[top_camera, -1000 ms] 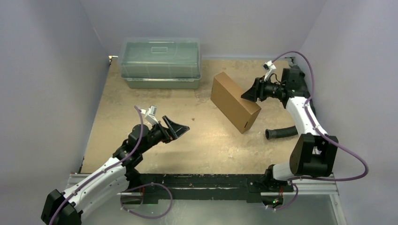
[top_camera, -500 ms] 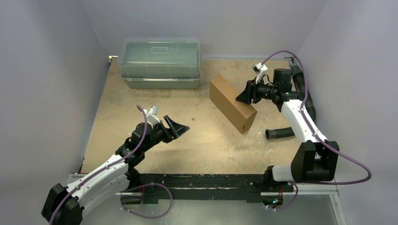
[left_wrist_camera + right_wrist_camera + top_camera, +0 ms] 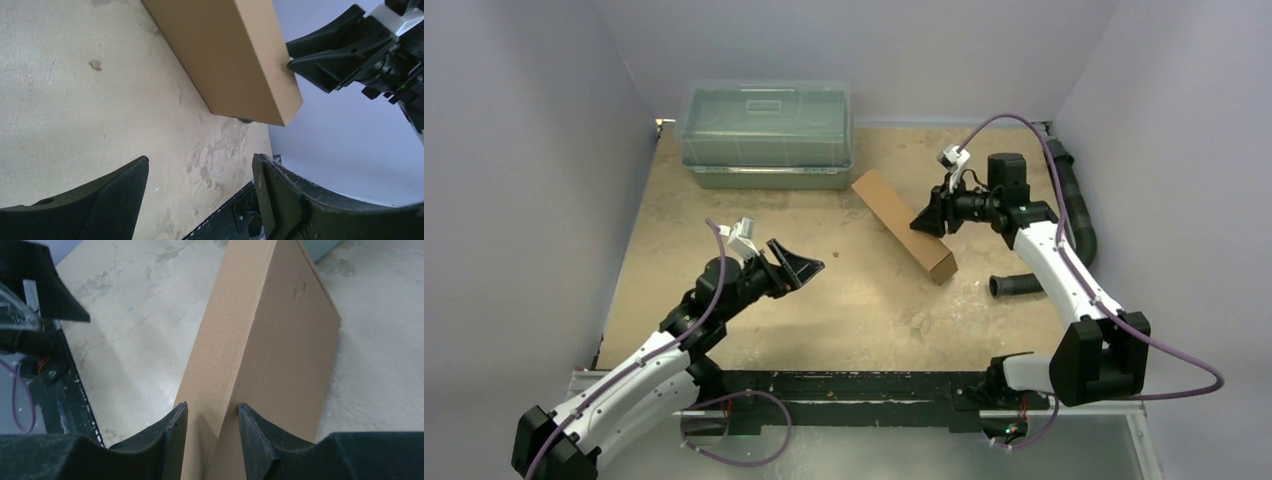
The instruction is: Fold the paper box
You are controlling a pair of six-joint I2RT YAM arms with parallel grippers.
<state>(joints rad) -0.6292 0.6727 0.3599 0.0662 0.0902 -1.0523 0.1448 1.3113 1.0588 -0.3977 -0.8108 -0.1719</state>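
Right tool (image 3: pixel 209 422) pinches paper box (image 3: pixel 280 350), lower edge cut off; left tool (image 3: pixel 200 162) spread.

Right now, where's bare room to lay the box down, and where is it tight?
Widest bare table: between left claw, paper box and the near rail. Smaller strip: between plastic bin and left claw. Crowded right of the box, with the right claw and black hose.
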